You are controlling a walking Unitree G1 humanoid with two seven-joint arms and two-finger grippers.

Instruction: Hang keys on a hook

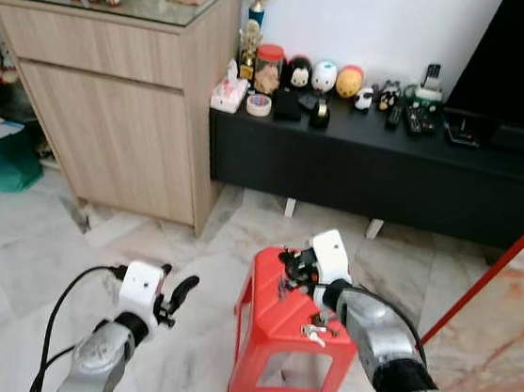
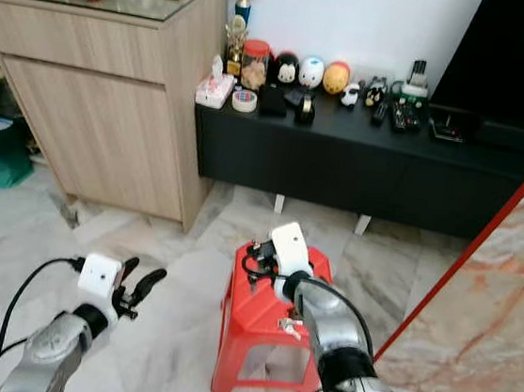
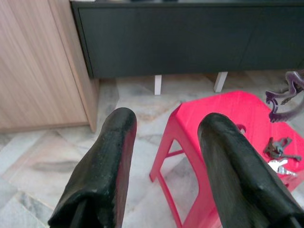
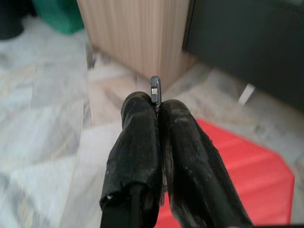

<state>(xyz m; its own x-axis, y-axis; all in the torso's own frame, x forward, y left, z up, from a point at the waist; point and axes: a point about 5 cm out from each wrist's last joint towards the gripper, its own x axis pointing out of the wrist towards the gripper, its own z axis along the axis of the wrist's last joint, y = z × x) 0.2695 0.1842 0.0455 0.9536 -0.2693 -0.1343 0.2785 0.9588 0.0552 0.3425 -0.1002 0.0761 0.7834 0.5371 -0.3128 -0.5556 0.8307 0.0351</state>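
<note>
1. My right jaws (image 4: 159, 102) pinch shut on a keyring tab (image 4: 155, 89); the keys (image 1: 315, 333) dangle behind them over the red stool (image 1: 270, 329).
2. The thin pinch could slip.
3. My left jaws (image 1: 175, 295) gape empty; no hook visible.

Stood low on pale marble floor (image 1: 19, 253): a small red plastic stool (image 1: 265, 334), with open floor all round it. Carried a bunch of small metal keys (image 1: 315, 332) near its right edge; bare red seat beside them. Rose well behind: a light wooden cabinet (image 1: 120, 114) at the left, butted against a long black low console (image 1: 387, 177) crowded with small figurines (image 1: 325, 76). Closed off the right side: a slanted marble slab with a red edge (image 1: 505, 309). Left free passage between stool and furniture.
</note>
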